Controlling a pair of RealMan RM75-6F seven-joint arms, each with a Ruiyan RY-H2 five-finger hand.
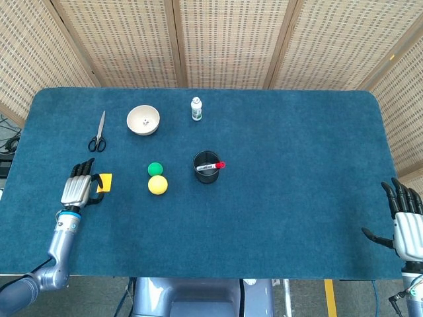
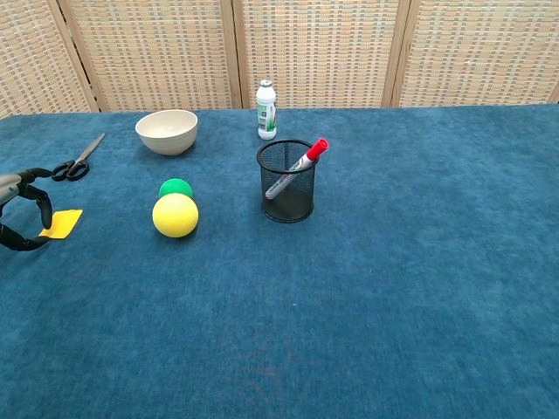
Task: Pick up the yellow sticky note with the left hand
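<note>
The yellow sticky note (image 1: 106, 182) lies flat on the blue cloth near the table's left side, also seen in the chest view (image 2: 65, 223). My left hand (image 1: 77, 190) sits just left of it, low over the cloth. In the chest view the left hand (image 2: 22, 209) shows curved fingers reaching over the note's left edge with the thumb below; a gap remains between them and the note does not look pinched. My right hand (image 1: 404, 224) is held above the table's right edge with fingers spread, holding nothing.
Scissors (image 1: 98, 135) lie behind the note. A white bowl (image 1: 143, 119) and a small bottle (image 1: 196, 109) stand further back. A green ball (image 1: 155, 169) and a yellow ball (image 1: 158, 185) sit right of the note, then a black mesh cup (image 1: 206, 166) holding a red-capped marker.
</note>
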